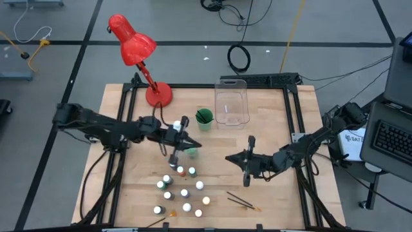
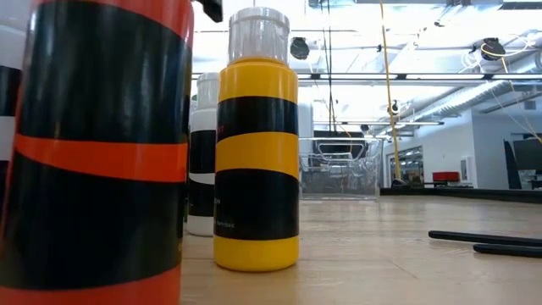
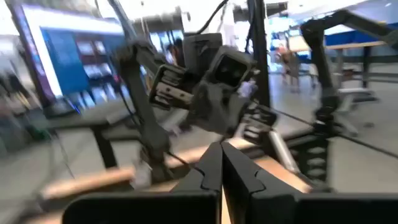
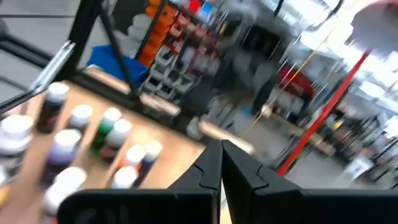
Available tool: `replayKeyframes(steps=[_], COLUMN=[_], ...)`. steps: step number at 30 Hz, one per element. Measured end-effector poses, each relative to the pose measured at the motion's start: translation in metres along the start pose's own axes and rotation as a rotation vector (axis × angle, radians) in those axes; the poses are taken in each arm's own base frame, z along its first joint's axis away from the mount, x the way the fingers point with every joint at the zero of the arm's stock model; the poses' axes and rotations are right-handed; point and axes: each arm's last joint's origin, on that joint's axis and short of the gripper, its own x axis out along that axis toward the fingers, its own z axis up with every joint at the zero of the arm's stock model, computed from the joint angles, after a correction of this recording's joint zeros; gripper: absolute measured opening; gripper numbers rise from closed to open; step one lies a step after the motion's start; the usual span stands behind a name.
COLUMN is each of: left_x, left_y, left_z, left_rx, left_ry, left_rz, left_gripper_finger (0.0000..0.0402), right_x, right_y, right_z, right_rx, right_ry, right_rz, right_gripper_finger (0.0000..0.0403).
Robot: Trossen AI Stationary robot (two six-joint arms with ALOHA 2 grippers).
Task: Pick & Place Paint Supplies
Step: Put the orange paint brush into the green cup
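Two dark arms work over a wooden desk (image 1: 129, 187) strewn with paint supplies, with a clear plastic bin (image 1: 232, 103) as the landmark at the desk's far edge. The left gripper (image 1: 183, 143) hangs well in front of the bin and to its left, just beyond a cluster of about 10 small white-capped paint bottles (image 1: 182, 190); in its own wrist view its jaws are clenched tip to tip with nothing visible between them. A green-banded bottle (image 1: 191, 152) lies just beside that gripper, though whether they touch cannot be told from above. The right gripper (image 1: 248, 161) waits in front of the bin, near the desk's middle, its jaws likewise pressed together on nothing. 2 thin brushes (image 1: 243, 202) lie well in front of the bin toward the near right, and a green cup (image 1: 204, 117) stands just left of the bin, with a red lamp (image 1: 138, 48) farther left. From desk level, a yellow-and-black bottle (image 2: 255, 144) and an orange-and-black bottle (image 2: 97, 152) fill the foreground. The bin shows nothing inside it, so the work appears to be at an early picking step, with no supply in hand. The next move likely calls for the left arm to draw back to the left, away from the bottles, with nothing in hand.
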Motion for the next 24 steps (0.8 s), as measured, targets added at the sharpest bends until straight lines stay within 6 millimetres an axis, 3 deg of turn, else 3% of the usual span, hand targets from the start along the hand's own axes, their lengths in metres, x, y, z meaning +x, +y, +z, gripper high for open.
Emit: replayKeyframes(steps=[6,10,17,24], left_x=[-0.047,-0.076,-0.096,-0.104], left_y=[-0.002,-0.013,-0.066,-0.139], left_z=[0.047,0.06,0.041,0.026], left_rx=[-0.263,-0.366,-0.45,-0.514], left_ry=[0.273,0.457,0.815,0.966], left_rz=[0.088,0.109,0.045,0.099], left_gripper_finger=[0.0001,0.0002,0.0001,0.0001], right_x=[-0.008,-0.012,-0.017,-0.018], right_y=[0.014,0.019,0.023,0.023], right_z=[-0.027,-0.04,-0.048,-0.05], right_rx=[0.145,0.257,0.261,0.235], right_ry=[0.18,0.296,0.381,0.394], right_rz=[0.055,0.114,0.125,0.13], right_gripper_finger=[0.0,0.0,0.0,0.0])
